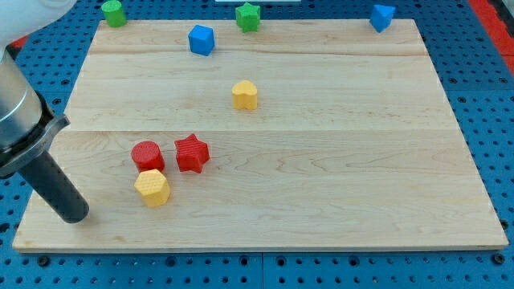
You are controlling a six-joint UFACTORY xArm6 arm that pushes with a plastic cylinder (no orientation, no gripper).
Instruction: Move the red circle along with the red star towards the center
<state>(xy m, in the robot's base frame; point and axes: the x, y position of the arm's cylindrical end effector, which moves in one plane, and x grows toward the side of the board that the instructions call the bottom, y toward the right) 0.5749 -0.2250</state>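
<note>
The red circle point(148, 155) sits on the wooden board point(321, 185) at lower left. The red star point(192, 152) lies just to its right, a small gap between them. A yellow hexagon block point(152, 187) touches the red circle from below. My tip point(75, 215) rests on the board near the lower left corner, to the left of and below these three blocks, apart from them. The dark rod slants up to the view's left edge.
A yellow heart block point(245, 95) sits above the middle. A blue cube point(201, 39), a green star point(248, 16), a green block point(113, 12) and a blue block point(381, 17) lie along the top edge. A blue pegboard surrounds the board.
</note>
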